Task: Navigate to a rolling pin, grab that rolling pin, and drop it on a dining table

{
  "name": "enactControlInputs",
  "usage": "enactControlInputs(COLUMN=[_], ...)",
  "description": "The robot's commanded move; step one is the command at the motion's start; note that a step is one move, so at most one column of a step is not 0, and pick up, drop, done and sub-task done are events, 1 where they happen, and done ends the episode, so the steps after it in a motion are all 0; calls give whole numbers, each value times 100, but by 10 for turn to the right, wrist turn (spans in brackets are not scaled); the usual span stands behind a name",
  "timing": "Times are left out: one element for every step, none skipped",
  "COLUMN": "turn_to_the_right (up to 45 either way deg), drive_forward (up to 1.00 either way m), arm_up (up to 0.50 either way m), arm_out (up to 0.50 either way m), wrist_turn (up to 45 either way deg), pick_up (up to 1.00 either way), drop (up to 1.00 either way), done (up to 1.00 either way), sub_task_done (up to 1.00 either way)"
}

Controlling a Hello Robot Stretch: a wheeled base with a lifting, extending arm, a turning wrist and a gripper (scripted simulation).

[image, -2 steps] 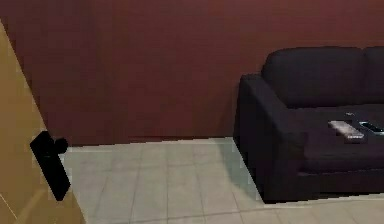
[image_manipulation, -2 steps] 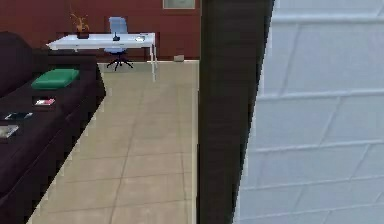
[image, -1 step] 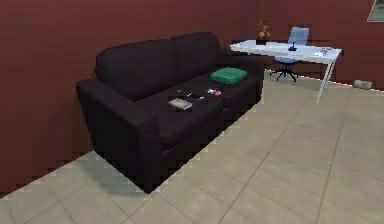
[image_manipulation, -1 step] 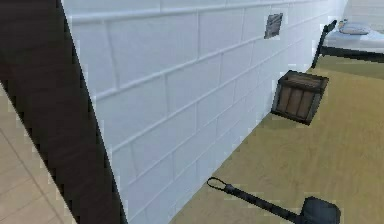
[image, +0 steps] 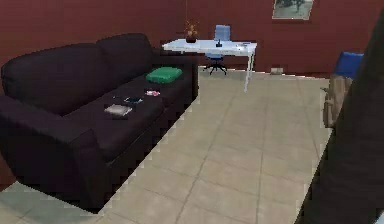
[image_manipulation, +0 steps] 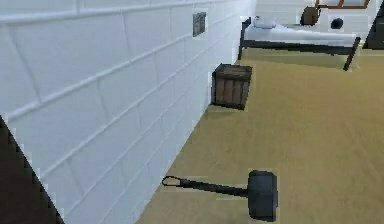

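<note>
We judge every step remains, rolling pin yet unfound, a white table [image: 205,47] beyond the sofa [image: 90,100]; the gripper's state we cannot tell.

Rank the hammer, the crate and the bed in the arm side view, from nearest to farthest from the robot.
1. Hammer: on the floor, at the picture's bottom.
2. Crate: against the white wall, middle of the picture.
3. Bed: at the top, farthest out.

Dark sofa [image: 60,75] with a green object [image: 163,74]; wooden crate [image_manipulation: 231,85] by white wall [image_manipulation: 90,90]; hammer [image_manipulation: 240,188] on floor [image_manipulation: 320,140].
</note>
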Motion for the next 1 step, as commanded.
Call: enactControlInputs(turn_to_the_right=[0], drive_forward=[65], arm_up=[0], arm_out=[0], wrist_turn=[0], pick_up=[0], drop=[0], done=[0], sub_task_done=[0])
